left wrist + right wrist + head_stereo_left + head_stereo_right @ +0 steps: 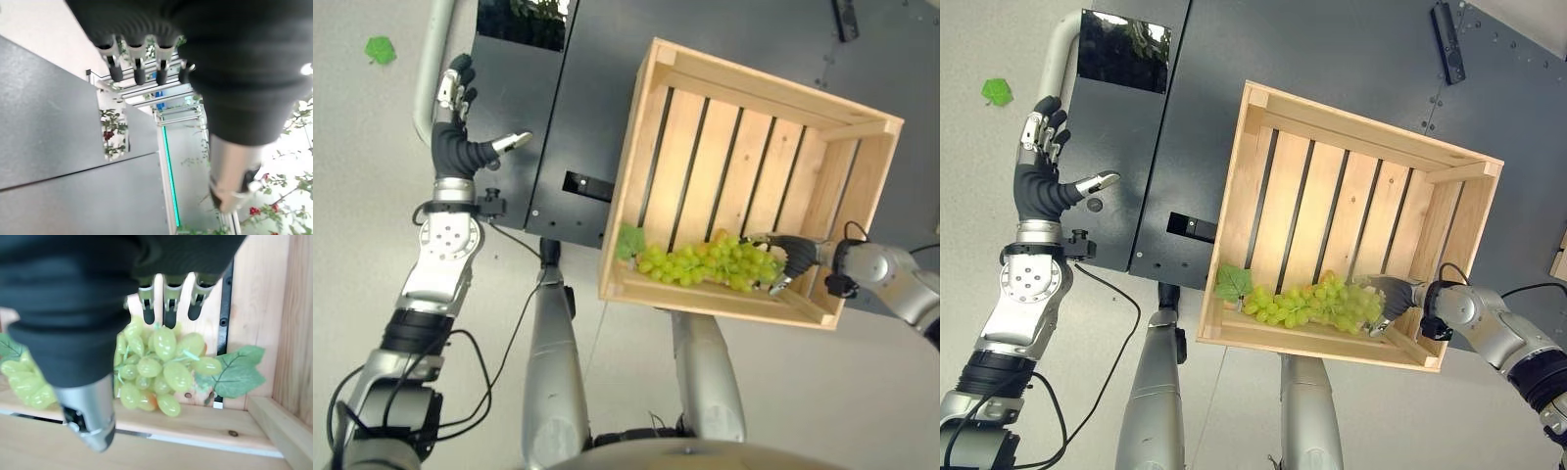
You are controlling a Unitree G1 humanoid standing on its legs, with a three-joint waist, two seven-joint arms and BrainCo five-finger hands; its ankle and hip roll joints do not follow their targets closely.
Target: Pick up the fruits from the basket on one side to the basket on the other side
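Grey floor, wooden crate (651,147), grapes (705,262) against near wall, right hand (791,257) touching

Dark grey metal platform (1332,59) over pale floor (362,176); wooden slatted crate (1351,215) resting on it, tilted; small green leaf (380,49) lying on the floor, well apart

Partly covered by right hand (790,257) at 3 o'clock end: grapes (705,262). Among the grapes: some orange-tinted ones. Cut off at 12 o'clock edge: dark panel (524,24).
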